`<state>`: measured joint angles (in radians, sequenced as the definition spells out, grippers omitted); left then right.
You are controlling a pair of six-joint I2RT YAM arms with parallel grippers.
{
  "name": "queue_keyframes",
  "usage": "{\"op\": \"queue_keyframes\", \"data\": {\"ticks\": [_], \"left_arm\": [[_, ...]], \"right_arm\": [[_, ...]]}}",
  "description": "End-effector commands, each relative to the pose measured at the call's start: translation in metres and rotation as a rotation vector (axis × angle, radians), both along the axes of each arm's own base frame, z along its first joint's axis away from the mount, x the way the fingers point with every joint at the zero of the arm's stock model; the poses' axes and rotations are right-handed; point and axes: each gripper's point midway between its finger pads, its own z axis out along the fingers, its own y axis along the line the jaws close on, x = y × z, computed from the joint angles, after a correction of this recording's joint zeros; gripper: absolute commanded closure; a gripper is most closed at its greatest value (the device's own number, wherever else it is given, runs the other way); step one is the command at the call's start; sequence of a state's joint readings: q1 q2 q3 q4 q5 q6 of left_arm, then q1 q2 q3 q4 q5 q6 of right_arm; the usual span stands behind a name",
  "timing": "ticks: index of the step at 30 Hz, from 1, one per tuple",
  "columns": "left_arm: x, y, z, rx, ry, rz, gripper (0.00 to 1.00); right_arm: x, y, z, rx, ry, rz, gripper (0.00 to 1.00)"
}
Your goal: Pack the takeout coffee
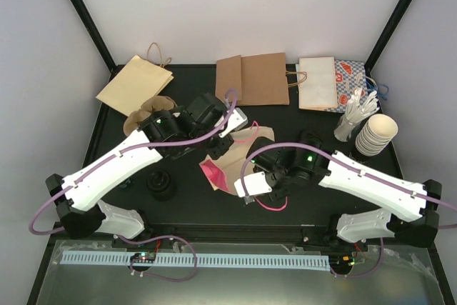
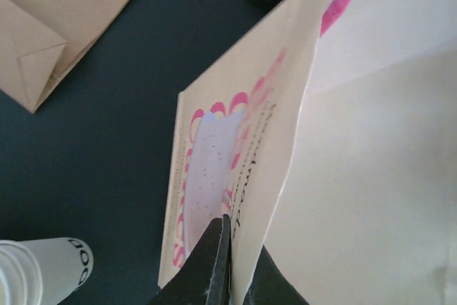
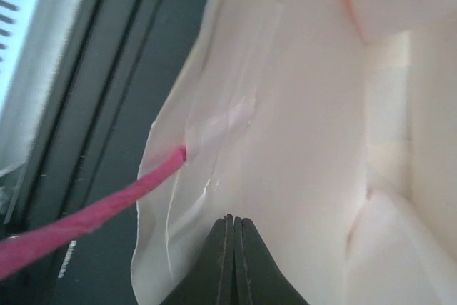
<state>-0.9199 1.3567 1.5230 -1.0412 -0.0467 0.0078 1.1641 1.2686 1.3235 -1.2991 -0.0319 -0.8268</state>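
Note:
A cream paper bag with pink print (image 1: 227,169) (image 2: 243,105) (image 3: 300,105) is held upright mid-table between the two arms. My left gripper (image 1: 216,149) (image 2: 235,248) is shut on one panel of the bag's mouth. My right gripper (image 1: 241,189) (image 3: 234,230) is shut at the opposite wall, beside the pink handle (image 3: 86,216). The takeout coffee (image 2: 61,266), a small white cup with dark print, lies at the bottom left of the left wrist view, apart from the bag. I cannot make it out in the top view.
Flat kraft bags (image 1: 136,83) (image 1: 253,80), a white bag (image 1: 318,83) and a patterned bag (image 1: 355,76) lie along the back. A stack of cream cups (image 1: 377,133) and a holder of white cutlery (image 1: 353,116) stand at right. Black lids (image 1: 161,185) sit near left.

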Motion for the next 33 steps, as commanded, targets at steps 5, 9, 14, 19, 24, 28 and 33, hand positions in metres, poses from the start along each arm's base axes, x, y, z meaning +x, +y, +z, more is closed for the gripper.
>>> {"op": "queue_keyframes", "data": {"ticks": [5, 9, 14, 19, 24, 28, 33], "left_arm": [[-0.012, -0.02, 0.002, -0.038, 0.035, -0.079, 0.99], [-0.016, -0.021, -0.002, -0.029, 0.045, -0.087, 0.98], [-0.022, -0.025, -0.004, -0.03, 0.057, -0.11, 0.98], [-0.031, -0.03, -0.002, -0.038, 0.074, -0.144, 0.99], [-0.039, -0.034, 0.003, -0.072, 0.092, -0.179, 0.99], [-0.044, -0.033, 0.004, -0.082, 0.098, -0.196, 0.99], [-0.047, -0.03, 0.007, -0.087, 0.092, -0.207, 0.98]], "right_arm": [[0.04, 0.016, 0.041, 0.162, -0.242, -0.103, 0.99], [0.054, 0.019, 0.052, 0.201, -0.322, -0.144, 0.99], [0.064, 0.024, 0.067, 0.239, -0.371, -0.137, 0.99], [0.067, 0.028, 0.063, 0.214, -0.401, -0.065, 0.99], [0.066, 0.039, 0.054, 0.203, -0.39, -0.005, 0.99], [0.062, 0.04, 0.044, 0.185, -0.387, 0.066, 0.99], [0.043, 0.035, 0.035, 0.167, -0.313, 0.184, 0.99]]}}
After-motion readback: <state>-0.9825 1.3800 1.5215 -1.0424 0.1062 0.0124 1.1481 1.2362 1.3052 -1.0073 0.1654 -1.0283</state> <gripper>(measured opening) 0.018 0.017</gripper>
